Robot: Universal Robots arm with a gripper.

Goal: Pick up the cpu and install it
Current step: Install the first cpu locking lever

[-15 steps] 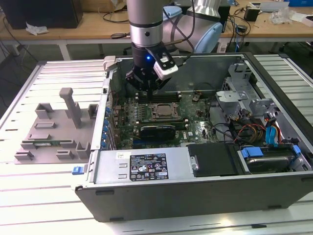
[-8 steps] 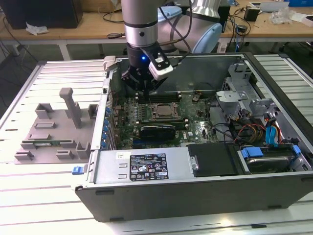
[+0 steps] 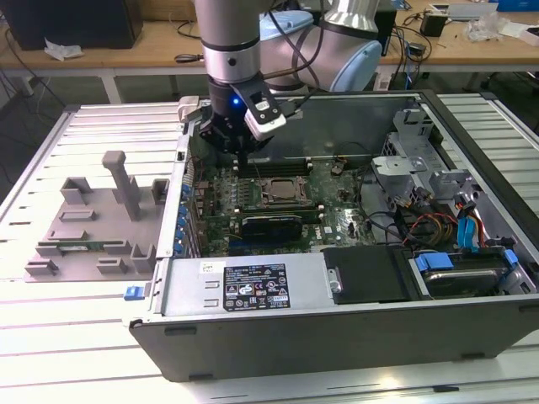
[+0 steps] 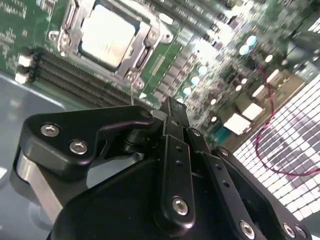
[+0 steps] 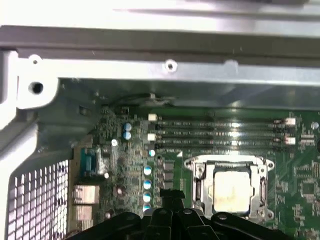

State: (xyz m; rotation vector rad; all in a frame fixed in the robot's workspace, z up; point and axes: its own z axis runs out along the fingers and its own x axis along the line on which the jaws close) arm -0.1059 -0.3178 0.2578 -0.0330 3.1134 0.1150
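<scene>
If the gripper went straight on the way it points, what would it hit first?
Probably the green motherboard just beside the socket holding the cpu, not the cpu itself; depth is hard to judge.

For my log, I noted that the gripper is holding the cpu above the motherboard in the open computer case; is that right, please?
Not quite: the gripper holds nothing. The cpu sits in the socket frame, as the first wrist view shows. The gripper is indeed above the motherboard in the open computer case.
</scene>
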